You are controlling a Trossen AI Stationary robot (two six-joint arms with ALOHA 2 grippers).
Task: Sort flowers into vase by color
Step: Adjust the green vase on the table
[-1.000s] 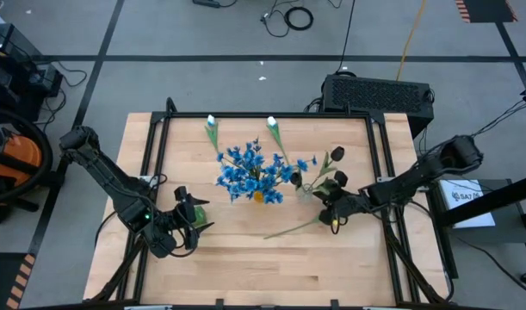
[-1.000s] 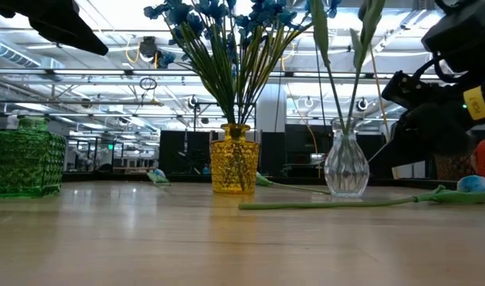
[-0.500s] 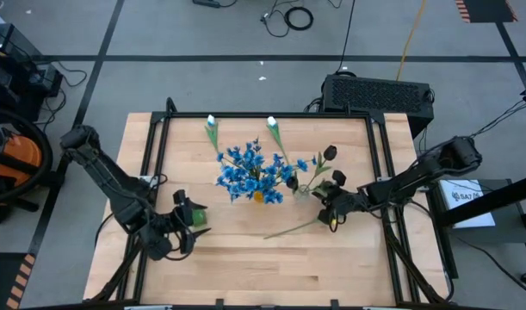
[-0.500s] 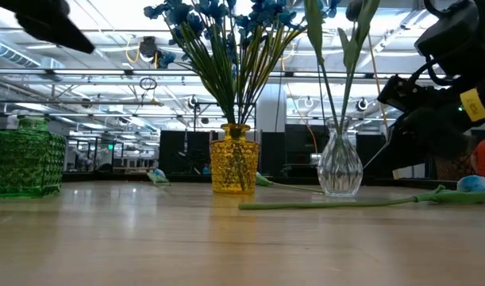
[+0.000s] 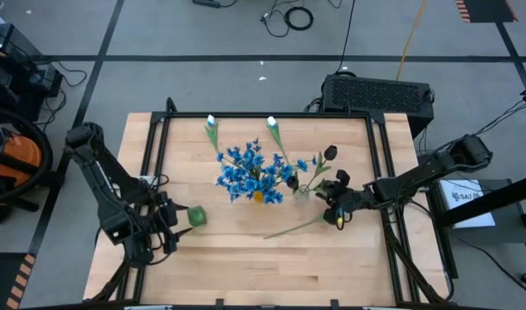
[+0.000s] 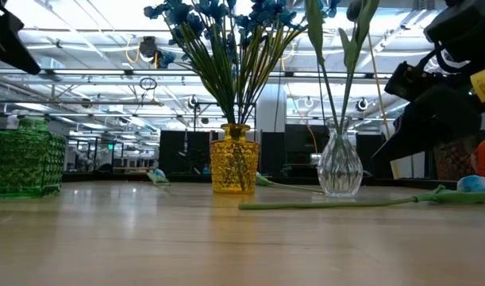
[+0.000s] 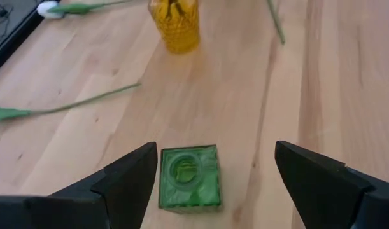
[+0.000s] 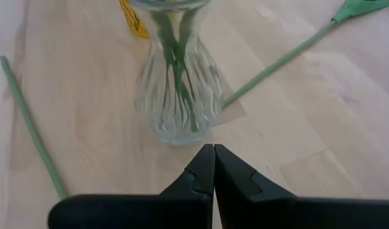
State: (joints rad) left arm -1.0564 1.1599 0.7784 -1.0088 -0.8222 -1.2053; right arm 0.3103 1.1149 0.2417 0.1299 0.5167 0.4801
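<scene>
Pulled back since a second ago, the left gripper hangs wide open and empty beside the green square glass vase, while the loose green-stemmed flower lies flat, running toward the nearer, shut and empty right gripper by the clear glass vase.

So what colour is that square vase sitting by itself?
Green: the square vase is patterned green glass, seen best in the left wrist view.

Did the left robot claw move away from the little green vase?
Yes. The left gripper pulled back toward the table's left edge, leaving the green vase standing alone, empty.
</scene>
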